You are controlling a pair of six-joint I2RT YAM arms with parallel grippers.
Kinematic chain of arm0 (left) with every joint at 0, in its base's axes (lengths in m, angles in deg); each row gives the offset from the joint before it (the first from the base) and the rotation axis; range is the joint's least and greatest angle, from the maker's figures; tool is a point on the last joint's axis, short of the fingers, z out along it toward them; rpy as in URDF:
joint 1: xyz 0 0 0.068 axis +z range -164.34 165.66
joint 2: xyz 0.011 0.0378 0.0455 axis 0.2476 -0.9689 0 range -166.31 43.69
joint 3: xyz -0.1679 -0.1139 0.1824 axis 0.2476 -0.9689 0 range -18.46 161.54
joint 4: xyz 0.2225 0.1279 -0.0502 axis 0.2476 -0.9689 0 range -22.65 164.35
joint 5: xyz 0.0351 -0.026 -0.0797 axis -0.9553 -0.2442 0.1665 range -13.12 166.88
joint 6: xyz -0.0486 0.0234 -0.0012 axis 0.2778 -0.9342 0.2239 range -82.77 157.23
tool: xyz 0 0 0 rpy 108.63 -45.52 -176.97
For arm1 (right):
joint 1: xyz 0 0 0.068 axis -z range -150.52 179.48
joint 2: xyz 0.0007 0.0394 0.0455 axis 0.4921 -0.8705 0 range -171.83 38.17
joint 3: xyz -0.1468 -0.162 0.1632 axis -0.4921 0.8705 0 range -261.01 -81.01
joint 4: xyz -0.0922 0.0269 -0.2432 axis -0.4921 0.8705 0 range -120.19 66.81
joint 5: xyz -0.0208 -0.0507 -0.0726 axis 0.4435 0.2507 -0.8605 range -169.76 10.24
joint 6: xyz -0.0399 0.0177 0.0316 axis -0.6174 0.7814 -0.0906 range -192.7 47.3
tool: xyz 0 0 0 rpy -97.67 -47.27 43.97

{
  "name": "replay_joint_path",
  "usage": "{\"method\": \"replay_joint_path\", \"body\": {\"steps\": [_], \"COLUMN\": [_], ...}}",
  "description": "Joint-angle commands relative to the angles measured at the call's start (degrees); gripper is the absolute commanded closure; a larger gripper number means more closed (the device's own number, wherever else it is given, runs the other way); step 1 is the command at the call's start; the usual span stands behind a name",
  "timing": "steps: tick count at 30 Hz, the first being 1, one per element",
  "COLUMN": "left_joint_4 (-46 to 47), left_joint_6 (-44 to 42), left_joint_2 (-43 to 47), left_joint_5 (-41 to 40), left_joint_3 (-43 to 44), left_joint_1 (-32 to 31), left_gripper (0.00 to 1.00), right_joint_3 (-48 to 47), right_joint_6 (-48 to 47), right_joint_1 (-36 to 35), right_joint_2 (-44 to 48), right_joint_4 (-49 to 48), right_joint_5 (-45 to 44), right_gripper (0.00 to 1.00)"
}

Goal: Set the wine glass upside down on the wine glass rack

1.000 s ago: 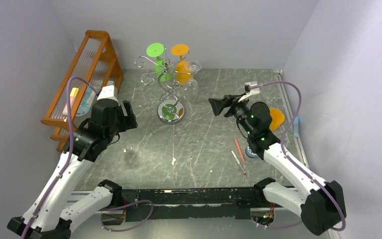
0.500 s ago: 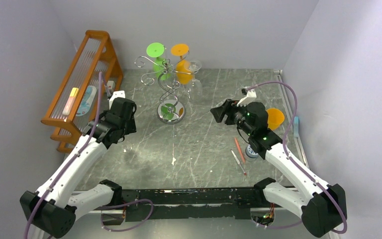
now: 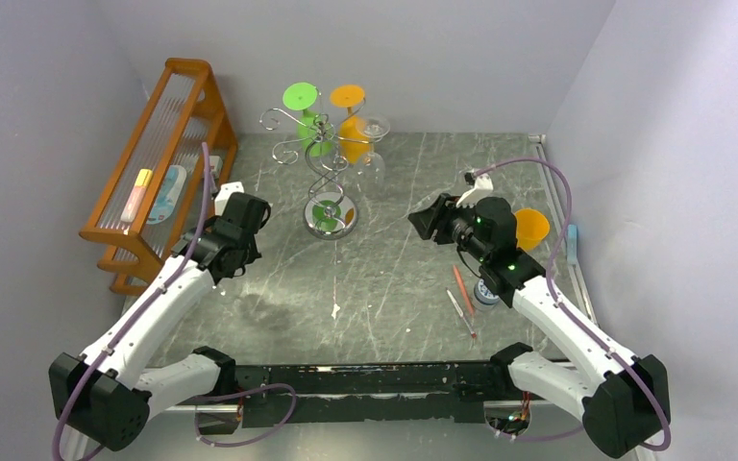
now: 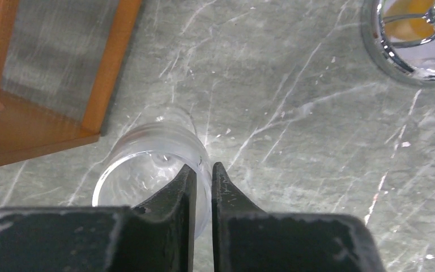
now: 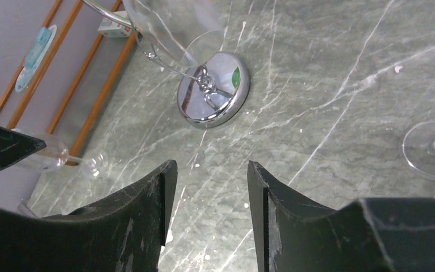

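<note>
A clear wine glass (image 4: 147,164) stands upright on the marble table by the orange wooden rack, also seen in the right wrist view as a clear wine glass (image 5: 51,157). My left gripper (image 4: 203,170) is shut on its rim wall, one finger inside the bowl and one outside. In the top view the left gripper (image 3: 231,257) points down at the table's left side. The silver wine glass rack (image 3: 327,163) stands at the back centre on its mirrored base (image 5: 213,88). My right gripper (image 5: 209,187) hovers open and holds nothing, right of the rack.
Green, orange and clear glasses hang upside down on the wire rack. The orange wooden slatted rack (image 3: 159,154) lines the left wall. Another clear glass foot (image 5: 433,150) rests on the table to the right. Pens (image 3: 461,293) and an orange glass (image 3: 530,228) lie near the right arm.
My left arm swung back toward the wooden rack and lowered, and its jaws closed onto the glass rim. The right gripper's jaws narrowed and it shifted slightly.
</note>
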Motion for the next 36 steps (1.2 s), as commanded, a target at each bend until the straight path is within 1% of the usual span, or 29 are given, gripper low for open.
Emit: {"method": "replay_joint_path", "body": {"steps": [1, 4, 6, 9, 10, 14, 16, 17, 19, 22, 25, 27, 31, 33, 34, 36], "left_joint_4": [0.0, 0.4, 1.7, 3.4, 4.6, 12.4, 19.3, 21.6, 26.4, 30.9, 35.5, 38.8, 45.8, 50.1, 52.8, 56.7], "left_joint_6": [-1.0, -3.0, -5.3, -6.4, -6.6, -3.5, -0.4, 1.6, 4.3, 7.0, 9.0, 10.6, 12.1, 11.6, 11.0, 10.5], "left_joint_2": [0.4, 1.5, 2.6, 4.2, 4.7, 8.1, 9.9, 10.7, 11.5, 11.6, 12.3, 13.3, 15.6, 16.9, 17.6, 18.7], "left_joint_5": [2.4, 7.6, 14.0, 22.9, 27.4, 39.9, 43.5, 43.8, 44.0, 41.8, 38.9, 36.7, 33.3, 32.7, 32.9, 33.1], "left_joint_3": [-0.1, 1.6, 2.5, 3.9, 4.1, 1.5, -2.1, -3.7, -6.5, -8.6, -10.5, -12.5, -17.1, -20.5, -22.4, -25.7], "left_joint_1": [0.5, 0.4, 0.4, 0.5, 0.4, 0.2, -0.4, -0.8, -1.9, -4.5, -7.4, -9.3, -12.1, -12.9, -13.2, -13.3], "left_gripper": [0.94, 0.95, 0.95, 0.95, 0.95, 0.95, 0.95, 0.95, 0.95, 0.95, 0.95, 0.95, 0.95, 0.95, 0.95, 0.95], "right_joint_3": [-1.6, -2.0, -2.9, -3.4, -3.3, -2.0, -1.3, -1.2, -1.9, -4.2, -3.4, -2.1, 0.1, 2.0, 3.1, 4.1], "right_joint_6": [2.4, 5.4, 6.7, 9.5, 11.1, 18.3, 21.0, 21.3, 21.0, 20.9, 24.9, 30.3, 43.2, 48.7, 50.8, 54.6], "right_joint_1": [0.1, 0.1, 0.1, 0.0, 0.0, -0.4, -1.5, -2.6, -6.5, -14.2, -18.6, -20.9, -23.1, -23.5, -23.5, -23.5], "right_joint_2": [0.0, 0.2, -0.4, -1.3, -1.3, -0.8, -0.4, -0.2, -0.3, -1.7, -2.8, -3.3, -4.1, -3.9, -4.0, -4.9], "right_joint_4": [1.4, 2.4, 4.2, 4.7, 4.6, 3.3, 2.9, 1.0, 0.6, 2.3, 1.3, 0.7, 1.9, 0.5, -1.0, -2.7], "right_joint_5": [1.5, 1.9, 3.4, 6.1, 7.2, 9.2, 10.3, 10.2, 7.9, 0.8, -4.7, -8.3, -14.7, -16.6, -17.0, -18.0], "right_gripper": [0.48, 0.47, 0.45, 0.41, 0.39, 0.34, 0.33, 0.32, 0.29, 0.25, 0.23, 0.24, 0.32, 0.45, 0.5, 0.54]}}
